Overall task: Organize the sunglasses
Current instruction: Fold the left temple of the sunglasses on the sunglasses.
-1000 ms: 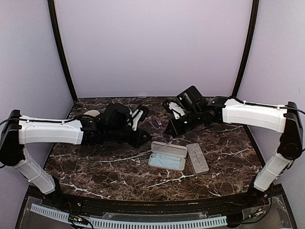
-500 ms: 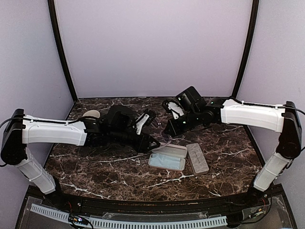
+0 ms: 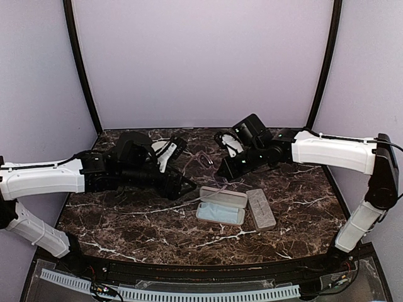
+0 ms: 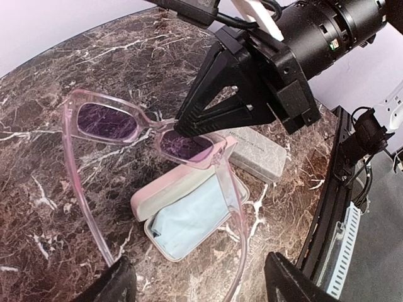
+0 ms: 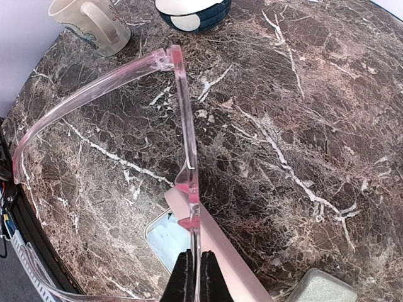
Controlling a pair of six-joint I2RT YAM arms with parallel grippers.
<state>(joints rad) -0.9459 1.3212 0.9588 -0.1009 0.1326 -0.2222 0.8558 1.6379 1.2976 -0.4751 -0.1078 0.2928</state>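
Observation:
A pair of sunglasses (image 4: pixel 107 121) with a see-through pink-red frame and purple lenses hangs in the air above the open pink case (image 4: pixel 189 211), temples unfolded. My right gripper (image 5: pixel 192 275) is shut on the front of the frame, near one lens; in the left wrist view the right gripper (image 4: pixel 181 129) comes in from above. My left gripper (image 4: pixel 201 288) is open, its fingers (image 4: pixel 119 284) wide apart on either side of one temple, not touching it. In the top view the sunglasses (image 3: pixel 203 160) hang between the left gripper (image 3: pixel 187 184) and the right gripper (image 3: pixel 225 171).
The pink case (image 3: pixel 221 206) lies open with a light-blue cloth (image 4: pixel 189 220) inside. A shut grey case (image 3: pixel 261 208) lies just right of it. A cream mug (image 5: pixel 94 22) and a dark blue bowl (image 5: pixel 192 9) stand at the table's far left.
My left gripper has opened and let go of the sunglasses, and the left arm has drawn back to the left. The right gripper holds the frame in the same place.

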